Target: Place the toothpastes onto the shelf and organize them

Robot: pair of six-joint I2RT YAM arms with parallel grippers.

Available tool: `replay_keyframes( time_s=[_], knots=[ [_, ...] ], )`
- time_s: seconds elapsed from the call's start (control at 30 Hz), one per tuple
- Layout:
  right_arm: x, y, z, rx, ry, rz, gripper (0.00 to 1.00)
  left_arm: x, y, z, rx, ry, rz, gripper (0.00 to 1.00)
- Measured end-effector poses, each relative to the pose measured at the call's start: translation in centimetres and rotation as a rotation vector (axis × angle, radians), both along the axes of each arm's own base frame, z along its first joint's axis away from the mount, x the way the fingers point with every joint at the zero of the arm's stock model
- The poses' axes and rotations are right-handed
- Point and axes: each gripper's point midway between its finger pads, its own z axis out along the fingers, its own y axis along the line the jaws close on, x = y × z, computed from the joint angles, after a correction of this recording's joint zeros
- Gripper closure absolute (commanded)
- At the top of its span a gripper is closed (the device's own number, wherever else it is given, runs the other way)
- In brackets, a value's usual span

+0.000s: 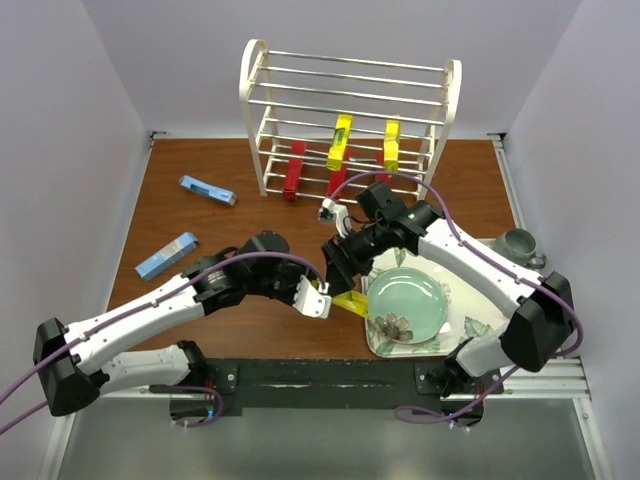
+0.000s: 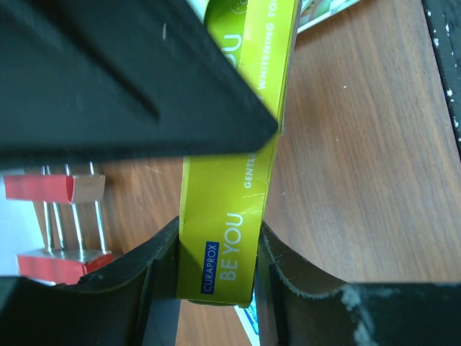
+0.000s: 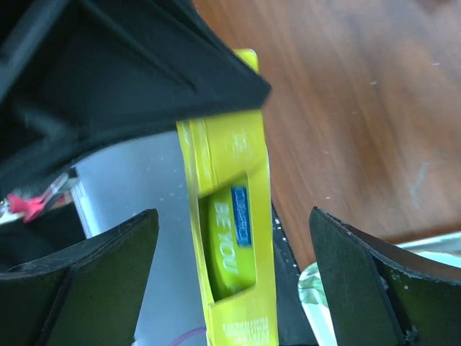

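Nearest on the right, the floral tray (image 1: 470,330) carries a green plate (image 1: 405,300). Just left of it, over the near middle of the table (image 1: 260,215), both arms meet at the yellow toothpaste box (image 2: 230,209).

The left jaws are clamped on the narrow sides of this box close to one end. From that grip the box runs away from them, toward the tray. The right jaws stand wide apart with the same box between them, touching neither side. In the right wrist view its long axis runs along the length of the jaws toward the wrist, with its windowed face turned to the camera.

The box therefore lies centred in the right jaws, which looks like a hand-over. The right arm (image 1: 470,265) would only need to close across the box's width before the left lets go. If it closes off-centre, it could twist the box in the left grip.

Farther out on the left, a light blue box (image 1: 166,255) lies flat on the table. Beyond it lies a second light blue box (image 1: 207,190), and both are well apart from either pair of jaws.

At the far edge stands the shelf (image 1: 252,100). Two yellow boxes (image 1: 340,142) and at least two red boxes (image 1: 293,172) stand propped among its lower rungs. From the held box, the shelf lies straight toward the far side.
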Motion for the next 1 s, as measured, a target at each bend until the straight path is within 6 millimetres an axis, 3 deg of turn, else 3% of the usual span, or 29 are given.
replay_keyframes(
  time_s=[0.43, 0.6, 0.67, 0.77, 1.0],
  knots=[
    [-1.5, 0.6, -1.3, -0.002, 0.073, 0.078, 0.36, 0.2, -1.2, -0.4, 0.047, -0.073, -0.041, 0.93],
    [-1.6, 0.5, -1.8, -0.012, 0.08, 0.082, 0.55, 0.2, -1.2, -0.4, 0.046, -0.077, -0.042, 0.92],
    [-1.5, 0.5, -2.2, -0.021, 0.087, 0.08, 0.67, 0.2, -1.2, -0.4, 0.049, -0.077, -0.043, 0.85],
    [-1.4, 0.6, -2.4, -0.024, 0.098, 0.076, 0.77, 0.2, -1.0, -0.6, 0.059, -0.078, -0.043, 0.63],
    [-1.1, 1.2, -2.8, 0.003, 0.103, 0.06, 0.86, 1.3, -0.5, -0.4, 0.049, -0.09, 0.065, 0.2]
  ],
)
